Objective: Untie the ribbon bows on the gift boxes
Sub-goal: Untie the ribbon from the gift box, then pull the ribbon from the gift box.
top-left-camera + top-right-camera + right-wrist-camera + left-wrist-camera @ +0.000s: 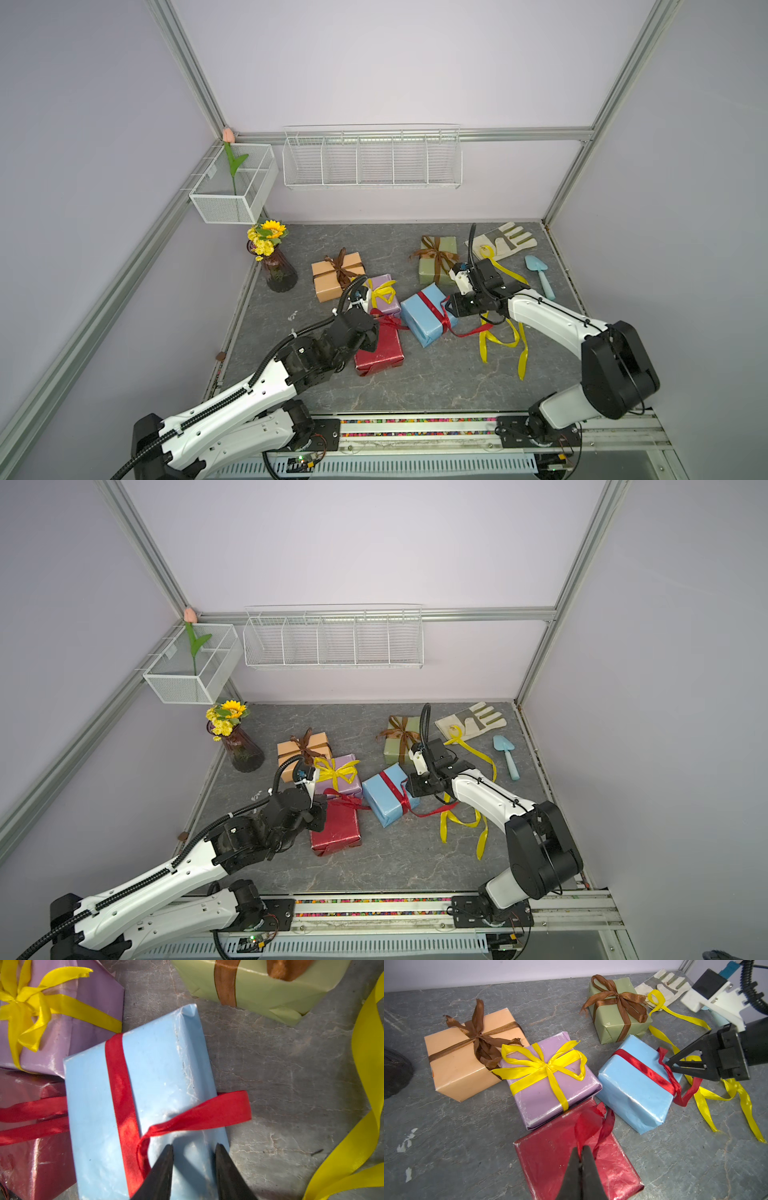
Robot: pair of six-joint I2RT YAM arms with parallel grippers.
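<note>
left pincer [580, 1162] is shut over the red box [550, 1157], and i think it pinches an end of the red ribbon [643, 1068], but that is hard to see. right pincer [194, 1145] is partly open and empty, at the blue box [162, 1068]. that bow looks pulled loose, but its ribbon wraps the box. one yellow ribbon [746, 1103] lies loose on the tabletop [467, 1136]. left to do: the yellow bow [546, 1067] on the lilac box [542, 1101], brown bows [618, 997] on the tan box [463, 1068] and green box [610, 1022].

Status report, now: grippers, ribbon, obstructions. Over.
Left gripper shut on tail of shiny red ribbon. Right gripper open at knot on light blue paper-wrapped box. Loose yellow ribbon strip lies alongside, not blocking.
</note>
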